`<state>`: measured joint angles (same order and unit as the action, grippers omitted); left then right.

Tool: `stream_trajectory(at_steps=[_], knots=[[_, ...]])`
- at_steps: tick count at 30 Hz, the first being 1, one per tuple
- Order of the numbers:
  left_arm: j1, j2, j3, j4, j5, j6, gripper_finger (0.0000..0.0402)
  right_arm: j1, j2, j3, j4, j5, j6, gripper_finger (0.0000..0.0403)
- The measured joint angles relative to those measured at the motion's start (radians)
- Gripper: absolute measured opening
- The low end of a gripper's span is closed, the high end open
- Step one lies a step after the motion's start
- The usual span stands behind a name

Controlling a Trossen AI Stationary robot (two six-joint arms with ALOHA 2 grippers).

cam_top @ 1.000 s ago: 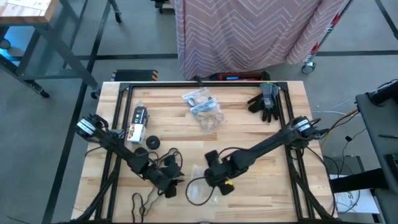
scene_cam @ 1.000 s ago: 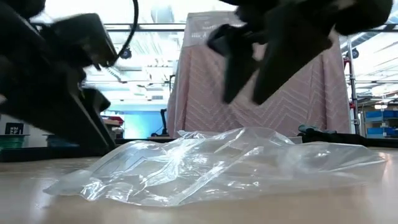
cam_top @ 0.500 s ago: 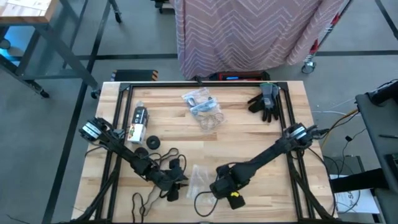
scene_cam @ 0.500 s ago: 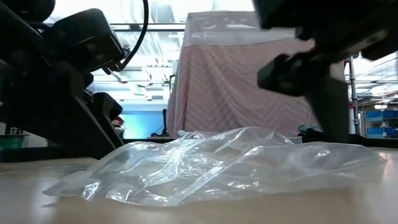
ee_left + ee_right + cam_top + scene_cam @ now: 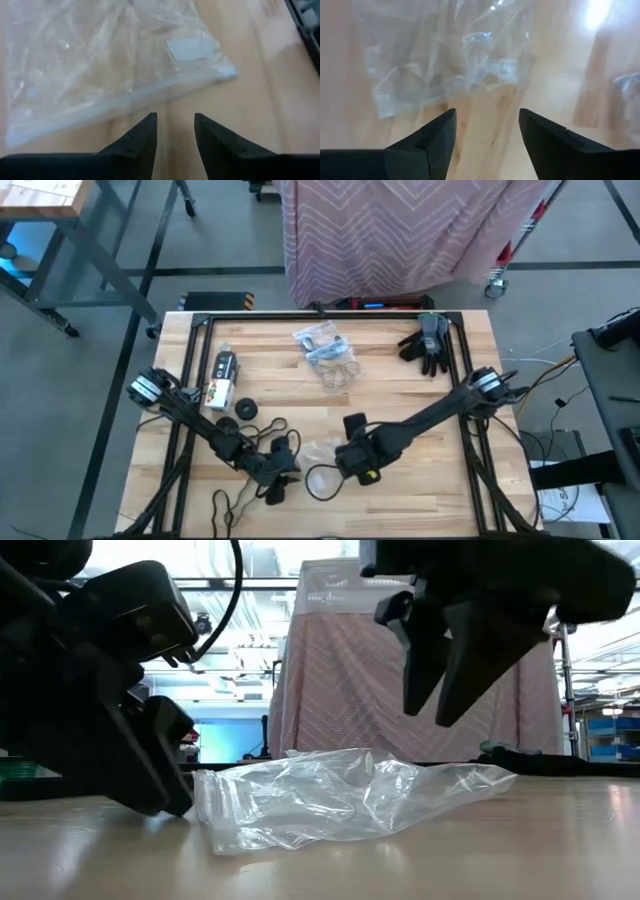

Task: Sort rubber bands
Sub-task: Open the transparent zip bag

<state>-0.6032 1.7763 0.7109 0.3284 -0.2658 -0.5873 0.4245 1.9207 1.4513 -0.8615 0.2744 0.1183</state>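
Note:
A clear plastic bag [image 5: 318,452] lies crumpled on the wooden table near its front edge, between my two grippers. My left gripper [image 5: 175,117] is open and low at the bag's sealed edge [image 5: 150,100]. My right gripper [image 5: 430,718] hangs open above the bag's right part, fingers pointing down, with nothing between them. The dark loop [image 5: 320,481] by the bag is my right gripper's cable. Black rubber bands [image 5: 268,428] lie by the left arm. Blue and tan rubber bands [image 5: 338,366] lie at the far middle beside other clear bags [image 5: 316,337]. My left gripper's fingertips [image 5: 150,120] stand right at the bag's sealed edge, slanting down from the table's left. I cannot tell whether they touch it.
A white-labelled bottle [image 5: 221,376] and a black cap [image 5: 245,410] lie at the left. Dark grey gloves [image 5: 428,345] lie at the far right. Another black band [image 5: 226,503] lies at the near left. Black frame rails [image 5: 320,314] edge the table.
My right gripper dipped toward the near edge onto the bag, then came back up and toward the far edge. The bag, spread wide before, has bunched up narrower and shifted away from the near edge.

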Motion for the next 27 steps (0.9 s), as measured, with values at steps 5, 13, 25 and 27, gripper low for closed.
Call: stream_trajectory(at_steps=[5,13,25,27], knots=[[0.000,-0.076,0.000,-0.068,0.051,-0.023,0.0117,0.019,-0.002,-0.004,0.059,-0.100,0.174,0.0198],[0.054,-0.152,-0.001,-0.159,-0.066,0.050,0.0115,0.120,0.004,-0.014,0.144,-0.097,0.357,0.0193],[0.176,-0.146,-0.003,-0.221,-0.075,0.095,0.0115,0.184,0.130,-0.017,0.193,-0.160,0.281,0.0189],[0.176,-0.144,-0.005,-0.238,-0.060,0.076,0.0114,0.166,0.140,-0.017,0.177,-0.147,0.276,0.0188]])
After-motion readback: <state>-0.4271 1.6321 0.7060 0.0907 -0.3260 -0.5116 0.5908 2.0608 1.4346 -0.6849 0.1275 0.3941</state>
